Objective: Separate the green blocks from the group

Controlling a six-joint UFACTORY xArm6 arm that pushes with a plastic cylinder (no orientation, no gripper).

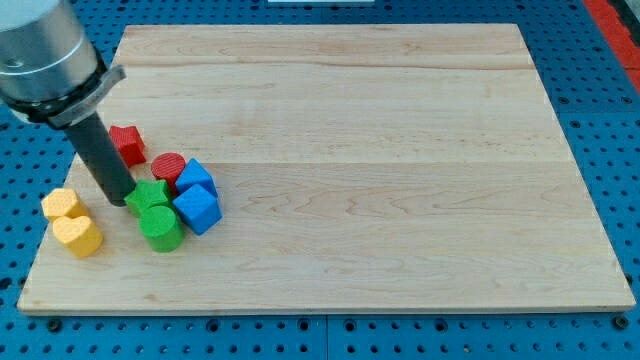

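Observation:
My tip [117, 201] rests on the board at the view's left, just left of a green block [149, 195] and touching or nearly touching it. A second green block, a cylinder [160, 228], sits right below the first. Both green blocks press against two blue blocks: one [197, 177] upper right and a blue cube [197, 208] to the right. A red cylinder [168, 166] sits above the green blocks. A red star-like block [126, 143] lies behind my rod.
Two yellow blocks sit near the board's left edge: one [61, 204] and one [78, 235] below it. The wooden board [380, 150] lies on a blue perforated table. The arm's grey body [45, 50] fills the view's top left.

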